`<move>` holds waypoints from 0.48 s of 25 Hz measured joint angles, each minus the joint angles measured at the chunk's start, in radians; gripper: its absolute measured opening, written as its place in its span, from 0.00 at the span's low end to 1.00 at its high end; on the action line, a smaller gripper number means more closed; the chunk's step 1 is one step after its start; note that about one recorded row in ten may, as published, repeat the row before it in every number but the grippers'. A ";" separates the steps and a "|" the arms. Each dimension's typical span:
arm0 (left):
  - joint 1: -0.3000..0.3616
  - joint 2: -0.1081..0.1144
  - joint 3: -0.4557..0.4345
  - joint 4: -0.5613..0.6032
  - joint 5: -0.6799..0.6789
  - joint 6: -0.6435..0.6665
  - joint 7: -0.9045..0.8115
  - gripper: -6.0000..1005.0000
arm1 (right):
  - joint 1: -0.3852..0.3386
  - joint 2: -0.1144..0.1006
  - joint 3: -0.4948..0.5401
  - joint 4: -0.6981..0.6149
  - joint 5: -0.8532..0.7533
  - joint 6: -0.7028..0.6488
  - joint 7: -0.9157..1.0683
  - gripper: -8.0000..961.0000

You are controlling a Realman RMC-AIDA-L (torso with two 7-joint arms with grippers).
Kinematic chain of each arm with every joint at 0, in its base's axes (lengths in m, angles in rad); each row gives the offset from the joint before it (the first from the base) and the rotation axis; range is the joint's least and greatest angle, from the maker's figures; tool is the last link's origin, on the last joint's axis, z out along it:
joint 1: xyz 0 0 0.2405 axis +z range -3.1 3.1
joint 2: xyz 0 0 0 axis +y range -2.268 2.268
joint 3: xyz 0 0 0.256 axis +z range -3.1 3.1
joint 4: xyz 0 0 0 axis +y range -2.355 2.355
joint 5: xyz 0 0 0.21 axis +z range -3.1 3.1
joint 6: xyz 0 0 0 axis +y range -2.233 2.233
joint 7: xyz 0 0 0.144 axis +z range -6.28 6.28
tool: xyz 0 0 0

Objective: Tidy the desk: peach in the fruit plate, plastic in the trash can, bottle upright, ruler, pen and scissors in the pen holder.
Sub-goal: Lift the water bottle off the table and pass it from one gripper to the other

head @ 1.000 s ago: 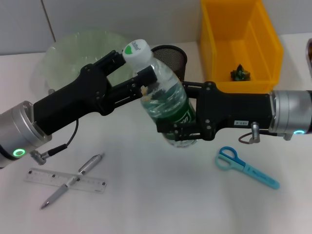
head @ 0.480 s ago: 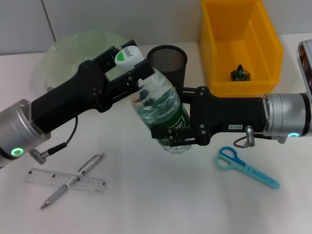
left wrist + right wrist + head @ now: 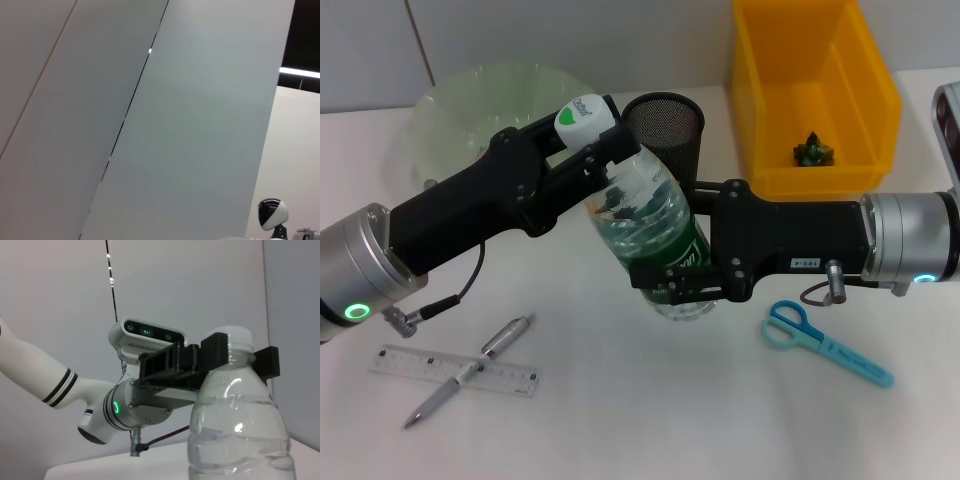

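Note:
The clear bottle point(image 3: 645, 225) with its white cap point(image 3: 585, 118) hangs tilted over the middle of the desk point(image 3: 650, 420), cap toward the fruit plate point(image 3: 470, 100). My left gripper point(image 3: 600, 142) is closing on its neck, which also shows in the right wrist view, where the black fingers point(image 3: 216, 352) are closing around the bottle point(image 3: 235, 425) just under the cap. My right gripper point(image 3: 677, 282) is shut on the green-labelled lower body. The pen holder point(image 3: 666, 128) stands right behind the bottle. Pen point(image 3: 470, 370) lies across the ruler point(image 3: 455, 370) at front left; scissors point(image 3: 825, 342) lie at front right. The peach is out of view.
The yellow trash can point(image 3: 815, 60) stands at the back right with a small dark crumpled piece point(image 3: 813, 150) inside. The left wrist view shows mostly a wall. Whether the bottle's base touches the desk, I cannot tell.
My right gripper has carried the bottle a little to the left; its cap now sits nearer the fruit plate. Pen, ruler and scissors have not moved.

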 joint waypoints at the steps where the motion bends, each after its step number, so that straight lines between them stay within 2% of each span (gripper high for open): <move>1: 0.000 0.000 0.000 0.001 0.000 0.000 -0.001 0.52 | 0.000 0.000 0.000 0.000 0.000 -0.002 -0.001 0.80; 5: 0.002 0.001 0.001 0.003 0.000 0.002 -0.007 0.43 | -0.004 0.000 0.000 0.001 0.001 -0.004 -0.004 0.82; 12: 0.004 0.001 0.001 0.005 -0.003 0.003 -0.003 0.44 | -0.007 0.000 0.000 0.022 0.001 -0.003 -0.007 0.85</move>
